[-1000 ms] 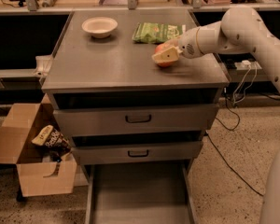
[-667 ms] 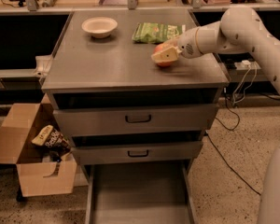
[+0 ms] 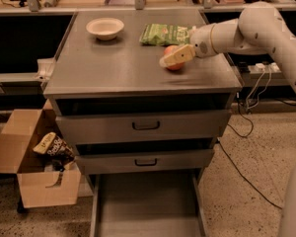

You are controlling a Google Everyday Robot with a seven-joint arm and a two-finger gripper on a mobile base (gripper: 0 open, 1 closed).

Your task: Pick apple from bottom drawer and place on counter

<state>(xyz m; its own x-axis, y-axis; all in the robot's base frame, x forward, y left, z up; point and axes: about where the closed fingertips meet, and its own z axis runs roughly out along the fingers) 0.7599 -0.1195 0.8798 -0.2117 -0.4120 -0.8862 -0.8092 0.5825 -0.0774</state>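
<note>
The small red and yellowish apple (image 3: pixel 174 66) is on the right part of the grey counter (image 3: pixel 118 65), touching it or just above it. My gripper (image 3: pixel 173 58) reaches in from the right and is open at the apple, with one pale finger across its front. The other finger is hidden behind the apple. The bottom drawer (image 3: pixel 145 206) is pulled out at floor level under the cabinet and shows a bare floor.
A white bowl (image 3: pixel 105 27) sits at the counter's back left and a green snack bag (image 3: pixel 165 33) at the back, just behind the apple. Two shut drawer fronts (image 3: pixel 145 126) lie below. A cardboard box (image 3: pixel 34 181) stands left on the floor, and cables (image 3: pixel 246 174) run right.
</note>
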